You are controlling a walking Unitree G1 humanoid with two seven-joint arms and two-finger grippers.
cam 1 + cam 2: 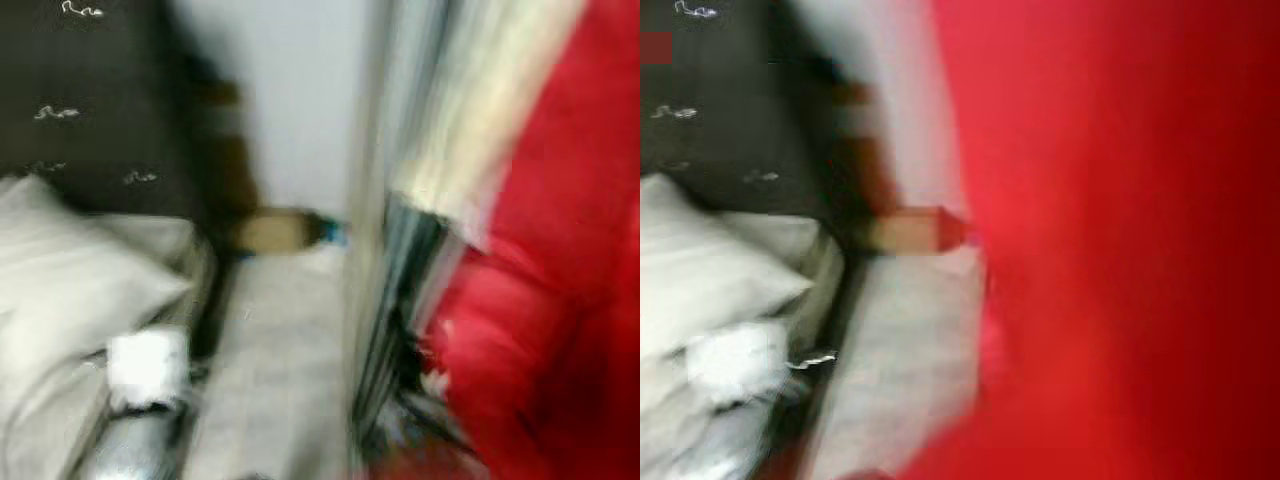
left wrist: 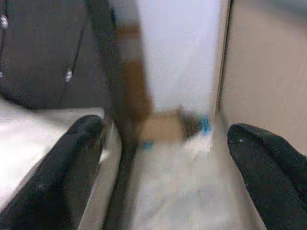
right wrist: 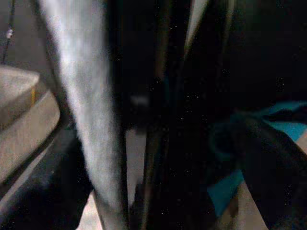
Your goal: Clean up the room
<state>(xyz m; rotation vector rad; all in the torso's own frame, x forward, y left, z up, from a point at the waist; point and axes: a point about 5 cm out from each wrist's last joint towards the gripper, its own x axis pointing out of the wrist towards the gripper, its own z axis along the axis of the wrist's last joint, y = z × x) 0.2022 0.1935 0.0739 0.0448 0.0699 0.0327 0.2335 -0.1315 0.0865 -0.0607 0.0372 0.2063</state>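
Note:
Both eye views are heavily blurred. Red cloth (image 1: 560, 300) hangs close in front on the right, with pale garments (image 1: 470, 120) and darker ones beside it. In the left wrist view my left gripper (image 2: 165, 129) is open and holds nothing, facing down a pale floor aisle (image 2: 177, 191) toward a cardboard box (image 2: 160, 127). My silver left arm (image 1: 130, 450) shows low on the left, next to the bed. The right wrist view is very dark. There my right gripper (image 3: 153, 143) is open, among dark hanging cloth and a grey-white strip (image 3: 91, 105).
A bed with a white pillow (image 1: 60, 280) and a dark headboard (image 1: 90, 100) lines the left side. The narrow aisle (image 1: 280, 360) runs between the bed and the hanging clothes to a white wall (image 1: 300, 100). Something teal (image 3: 230, 187) lies low by the right gripper.

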